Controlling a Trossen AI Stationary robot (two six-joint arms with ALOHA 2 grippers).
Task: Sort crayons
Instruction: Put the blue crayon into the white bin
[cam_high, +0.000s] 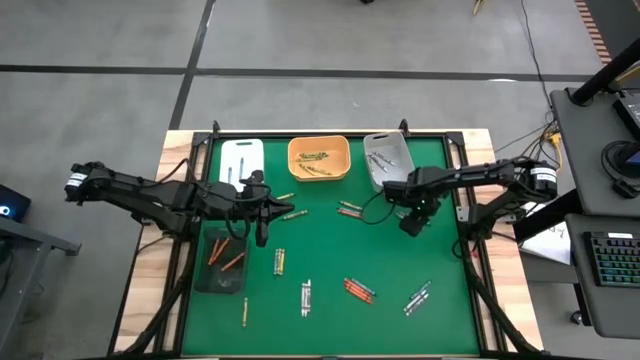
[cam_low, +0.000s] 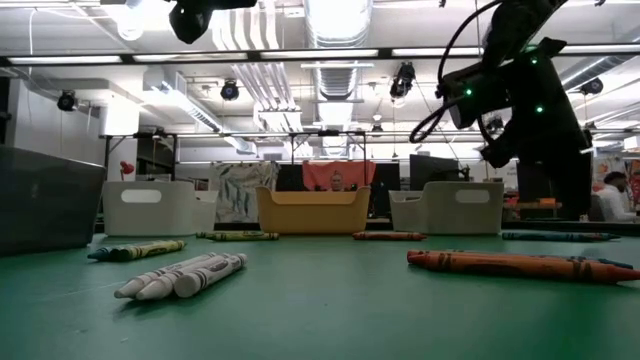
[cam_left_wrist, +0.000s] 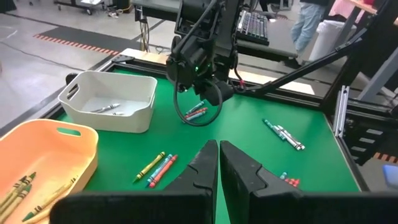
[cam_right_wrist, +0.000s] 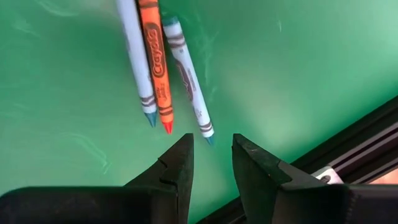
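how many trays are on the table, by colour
white tray: 1
orange tray: 1
grey tray: 1
dark tray: 1
total: 4

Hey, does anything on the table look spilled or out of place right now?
Nothing looks spilled or damaged. Loose crayons lie scattered in small groups across the green mat, unsorted; four trays sit upright.
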